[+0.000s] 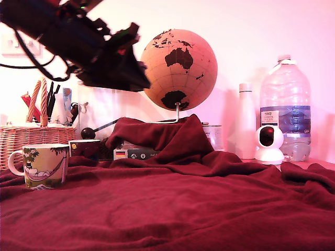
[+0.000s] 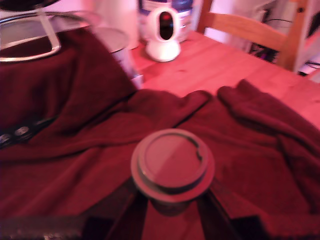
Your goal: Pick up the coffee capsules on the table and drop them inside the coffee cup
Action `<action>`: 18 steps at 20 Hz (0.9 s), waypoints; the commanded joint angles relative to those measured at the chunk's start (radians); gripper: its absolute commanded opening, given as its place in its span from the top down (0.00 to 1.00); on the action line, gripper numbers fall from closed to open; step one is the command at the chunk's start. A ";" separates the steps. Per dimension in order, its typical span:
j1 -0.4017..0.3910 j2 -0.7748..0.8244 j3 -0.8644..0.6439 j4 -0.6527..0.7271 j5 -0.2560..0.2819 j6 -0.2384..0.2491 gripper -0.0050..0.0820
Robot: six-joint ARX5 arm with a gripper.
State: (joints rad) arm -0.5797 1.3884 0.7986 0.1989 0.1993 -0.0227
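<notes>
Nearest to me the dark red cloth (image 1: 172, 209) lies rumpled over the tabletop (image 2: 240, 65), whose bare wood shows only past the cloth's far edge in the wrist view. On the cloth at the exterior view's left stands the coffee cup (image 1: 46, 166), upright, handle turned outward, its mouth open and free. Just behind it sits a smaller dark red mug (image 1: 84, 148) — not the target. Above them the arm hangs in the air, and its pincer (image 2: 172, 212) is closed on the coffee capsule (image 2: 172, 165), whose flat rim faces the wrist camera with the dark fingers (image 2: 125, 212) gripping it from either side. So the pick looks done and the carry is in hand. I judge the next move calls for bringing the capsule over the cream cup's mouth, not the red mug's, low enough to drop cleanly. Farther back stand a globe (image 1: 179, 69), a wicker basket (image 1: 31, 137) and a water bottle (image 1: 285, 107).
</notes>
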 commanded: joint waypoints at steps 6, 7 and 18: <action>0.048 -0.047 -0.092 0.042 -0.002 -0.024 0.69; 0.059 -0.059 -0.106 0.042 -0.002 -0.031 0.69; 0.218 -0.220 -0.262 0.056 -0.002 -0.049 0.69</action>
State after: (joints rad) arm -0.3706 1.1790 0.5667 0.2474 0.1993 -0.0692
